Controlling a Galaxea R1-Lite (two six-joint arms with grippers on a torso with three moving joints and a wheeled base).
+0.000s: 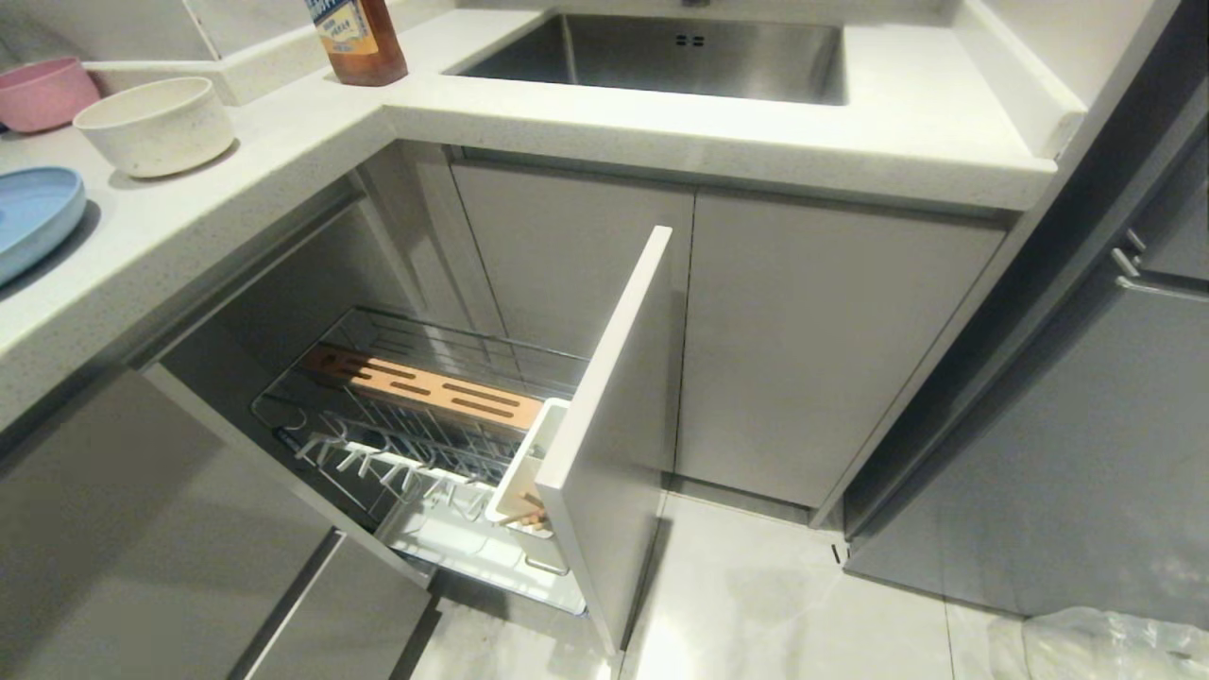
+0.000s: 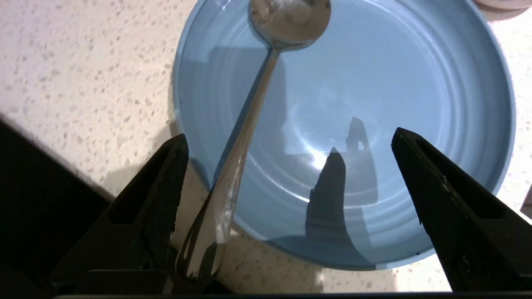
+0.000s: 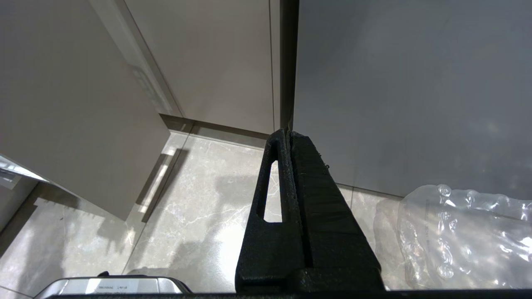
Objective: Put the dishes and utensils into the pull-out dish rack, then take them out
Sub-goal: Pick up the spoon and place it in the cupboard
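Observation:
The light-blue plate point(image 2: 374, 104) lies on the speckled counter, also seen at the far left of the head view as the plate point(image 1: 33, 222). The metal spoon point(image 2: 249, 124) rests with its bowl in the plate and its handle over the rim. My left gripper point(image 2: 291, 133) hangs open above the plate; the spoon's handle lies just inside one finger, not clamped. The cream bowl point(image 1: 156, 125) stands on the counter. The pull-out dish rack point(image 1: 397, 453) is drawn out, and the chopsticks' point(image 1: 531, 518) ends show in its white cup point(image 1: 524, 463). My right gripper point(image 3: 289, 133) is shut and empty, parked above the floor.
A pink bowl point(image 1: 42, 93) and a brown bottle point(image 1: 357, 42) stand on the counter beside the steel sink point(image 1: 661, 57). The rack's grey drawer front point(image 1: 614, 425) juts into the floor space. A clear plastic bag point(image 3: 457, 236) lies on the floor at the right.

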